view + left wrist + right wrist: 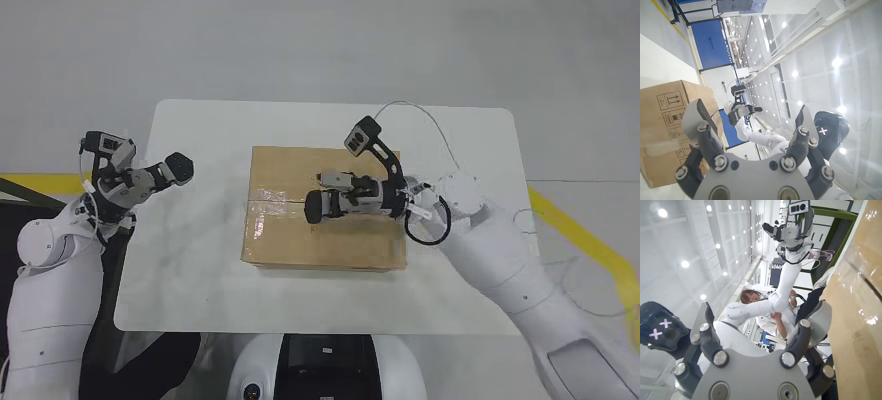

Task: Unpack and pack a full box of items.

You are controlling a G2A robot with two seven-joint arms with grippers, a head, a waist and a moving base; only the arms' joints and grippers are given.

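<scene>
Box: taped brown cardboard box (290, 240), printed arrow symbols, centre of white table (200, 280).
Right gripper (315, 207): over box, wide, empty.
Left gripper (180, 167): left edge, wide, empty.

The brown cardboard box (290, 235) stands closed in the middle of the white surface (190, 280), flaps taped, seam running from 9 to 3 o'clock.

Left claw (751, 106) and right claw (764, 309), both wide open, well apart.
</scene>
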